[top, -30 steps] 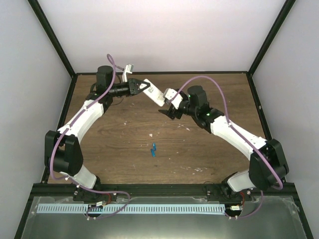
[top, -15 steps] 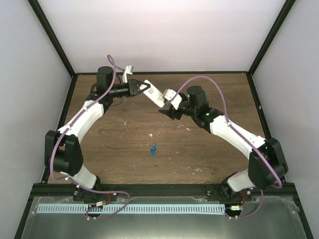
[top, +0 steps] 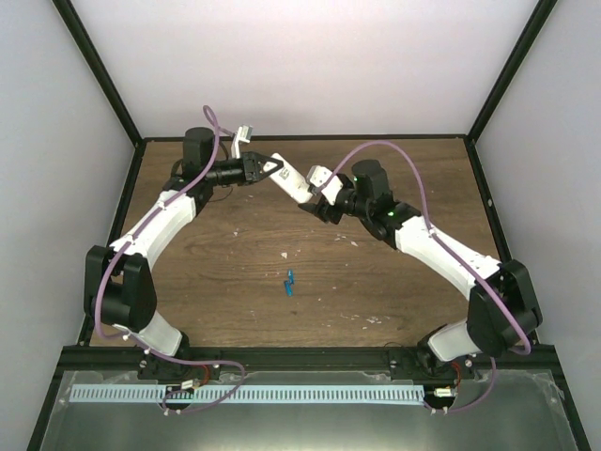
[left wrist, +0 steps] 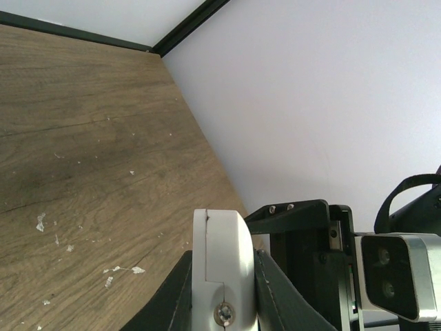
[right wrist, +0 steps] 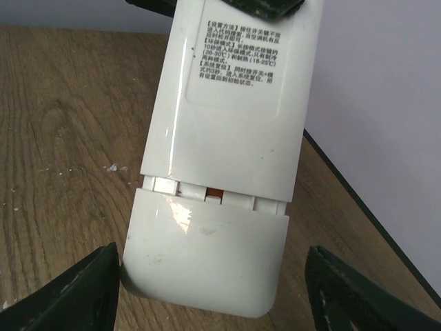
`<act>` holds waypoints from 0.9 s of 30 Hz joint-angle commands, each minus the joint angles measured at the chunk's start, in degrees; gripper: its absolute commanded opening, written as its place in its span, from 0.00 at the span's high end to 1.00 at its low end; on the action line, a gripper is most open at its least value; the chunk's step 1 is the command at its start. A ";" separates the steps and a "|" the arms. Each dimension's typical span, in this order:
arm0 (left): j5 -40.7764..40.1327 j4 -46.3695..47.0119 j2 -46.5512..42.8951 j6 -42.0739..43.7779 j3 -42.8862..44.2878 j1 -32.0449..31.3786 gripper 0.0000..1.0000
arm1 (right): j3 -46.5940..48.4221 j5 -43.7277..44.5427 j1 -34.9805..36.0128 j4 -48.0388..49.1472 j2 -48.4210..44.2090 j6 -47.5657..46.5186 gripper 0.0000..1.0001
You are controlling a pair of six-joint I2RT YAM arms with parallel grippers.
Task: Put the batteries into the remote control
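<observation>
Both arms wear white shells with black joints, looping purple cables and black fingers.

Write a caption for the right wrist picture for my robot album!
The white remote control hangs between the right hand's open fingers, a gap showing at its end cover, wooden table below.

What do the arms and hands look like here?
The left arm and right arm have white shells with black joints; a purple cable loops along each. The left hand and right hand are black, with two tapered fingers. Small green lights dot the right arm.
</observation>
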 commanded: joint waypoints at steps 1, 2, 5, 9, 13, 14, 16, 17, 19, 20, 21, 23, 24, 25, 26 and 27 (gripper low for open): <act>0.48 2.17 -1.93 0.58 -0.28 0.07 1.00 | 3.05 -0.89 -0.08 -0.53 0.98 0.41 0.36; 0.54 2.21 -1.85 0.52 -0.29 0.03 1.00 | 3.15 -0.92 -0.06 -0.73 1.03 0.40 0.37; 0.48 2.38 -1.84 0.33 -0.23 0.02 1.00 | 3.30 -0.96 -0.08 -0.99 1.30 0.37 0.40; 0.31 2.22 -1.83 0.34 -0.19 0.08 1.00 | 3.38 -1.09 -0.08 -1.21 1.23 0.36 0.42; -0.36 2.25 -1.83 0.28 -0.35 -0.01 1.00 | 3.34 -0.75 -0.08 -1.61 1.21 0.08 0.47; -0.62 2.21 -1.88 0.29 -0.39 0.06 1.00 | 3.38 -0.70 -0.08 -1.75 1.21 0.07 0.49; -1.05 2.18 -1.99 0.40 -0.25 -0.01 1.00 | 3.30 -0.61 -0.08 -2.08 1.21 -0.02 0.49; -1.29 1.98 -2.01 0.63 -0.22 0.01 1.00 | 3.34 -0.65 -0.08 -2.25 1.21 -0.08 0.50; -2.04 0.92 -2.10 1.72 0.07 0.04 1.00 | 3.39 -0.46 -0.07 -2.68 1.13 -0.06 0.51; -2.71 -0.05 -2.21 2.53 0.27 0.06 1.00 | 3.47 -0.38 -0.12 -3.13 1.08 -0.04 0.51; -3.46 -0.90 -2.43 3.42 0.32 0.08 1.00 | 3.58 -0.41 -0.09 -3.57 0.98 -0.03 0.51; -5.08 -2.99 -3.07 5.47 0.47 0.04 1.00 | 3.87 -0.21 -0.06 -4.58 0.79 0.05 0.52; -5.96 -3.80 -3.32 6.33 0.50 0.06 1.00 | 4.06 -0.16 -0.08 -5.14 0.70 0.10 0.52; -6.59 -4.47 -3.52 7.15 0.68 0.06 1.00 | 4.32 -0.10 -0.08 -5.79 0.61 0.12 0.52; -7.18 -4.78 -3.71 7.69 0.73 0.07 1.00 | 4.74 -0.30 -0.04 -6.47 0.67 0.26 0.52; -7.80 -4.83 -3.95 8.00 0.60 0.04 1.00 | 5.01 -0.43 -0.08 -7.19 0.68 0.35 0.52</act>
